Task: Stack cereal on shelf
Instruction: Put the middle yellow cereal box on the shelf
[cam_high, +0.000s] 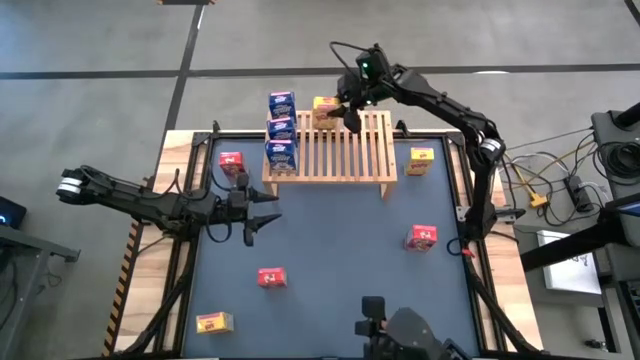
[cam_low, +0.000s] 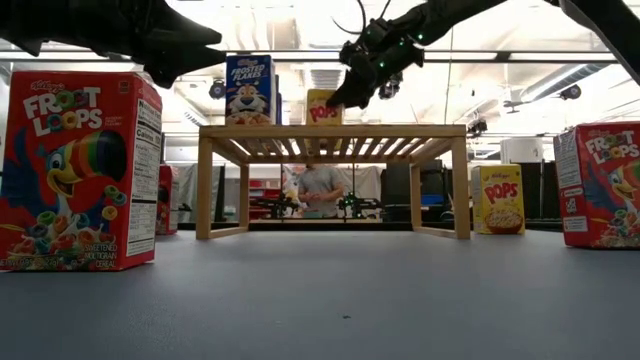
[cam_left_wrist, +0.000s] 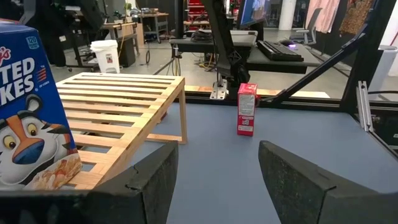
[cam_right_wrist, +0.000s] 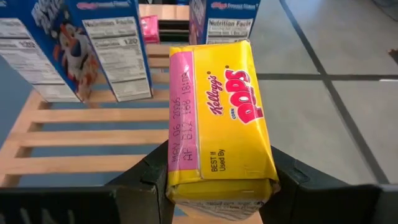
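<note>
The light wood shelf (cam_high: 335, 150) stands at the table's far middle. Three blue cereal boxes (cam_high: 281, 130) stand in a row along its left end. My right gripper (cam_high: 349, 117) is over the rack's far edge, shut on a yellow box (cam_high: 323, 109); in the low view that yellow box (cam_low: 322, 106) is upright with its bottom at the slats. My left gripper (cam_high: 264, 219) hangs open over the table, near-left of the rack, touching nothing. Three red boxes (cam_high: 231, 162) (cam_high: 271, 277) (cam_high: 421, 237) and two yellow ones (cam_high: 421, 160) (cam_high: 214, 322) stand on the table. My right gripper pinches the yellow box at its top end (cam_right_wrist: 214, 180), one finger (cam_right_wrist: 152, 177) on each broad face. The fingers come slanting down from the far right. The box is upright, its bottom level with the rack's slats (cam_low: 330, 127); whether it rests on them I cannot tell.
The rack's slats (cam_high: 365, 150) are bare to the right of the yellow box in my right gripper. A black frame (cam_high: 470, 200) runs along the table's sides. Beyond the far edge a person (cam_low: 320, 190) sits in the room. A red box (cam_left_wrist: 247, 109) stands ahead of the left gripper.
</note>
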